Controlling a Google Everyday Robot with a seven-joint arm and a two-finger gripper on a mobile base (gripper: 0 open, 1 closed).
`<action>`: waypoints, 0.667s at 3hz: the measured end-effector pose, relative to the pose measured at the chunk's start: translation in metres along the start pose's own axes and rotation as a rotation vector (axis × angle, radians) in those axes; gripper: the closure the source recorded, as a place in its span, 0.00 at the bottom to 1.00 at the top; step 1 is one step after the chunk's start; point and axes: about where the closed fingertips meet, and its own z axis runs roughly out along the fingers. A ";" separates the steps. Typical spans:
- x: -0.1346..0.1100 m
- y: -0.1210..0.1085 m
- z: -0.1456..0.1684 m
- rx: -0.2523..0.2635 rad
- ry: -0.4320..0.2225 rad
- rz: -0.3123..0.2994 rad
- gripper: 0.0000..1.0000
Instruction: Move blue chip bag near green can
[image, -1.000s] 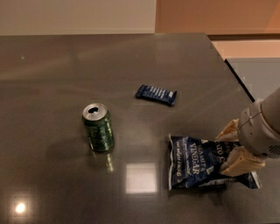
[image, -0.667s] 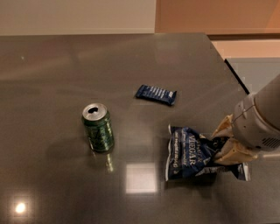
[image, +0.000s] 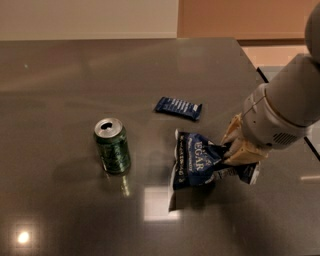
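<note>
1. listing from the left: green can, upright on the bench, silver top showing, left of centre; the goal marker, not to be knocked.
2. small blue snack bar wrapper, flat, farther back, between can and bag; no part of the job, steer clear.
3. blue chip bag, crumpled, right of the can with bare bench between; right end pinched.
4. end effector, at the bag's right end, fingers closed on the crinkled foil.
5. handling note: take the bag leftward low and slow, grip firm since foil may slip, stop just short of the can, release only once settled.
</note>
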 end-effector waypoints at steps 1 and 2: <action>-0.024 -0.004 0.006 -0.008 -0.026 -0.034 1.00; -0.041 -0.008 0.011 -0.012 -0.042 -0.056 0.99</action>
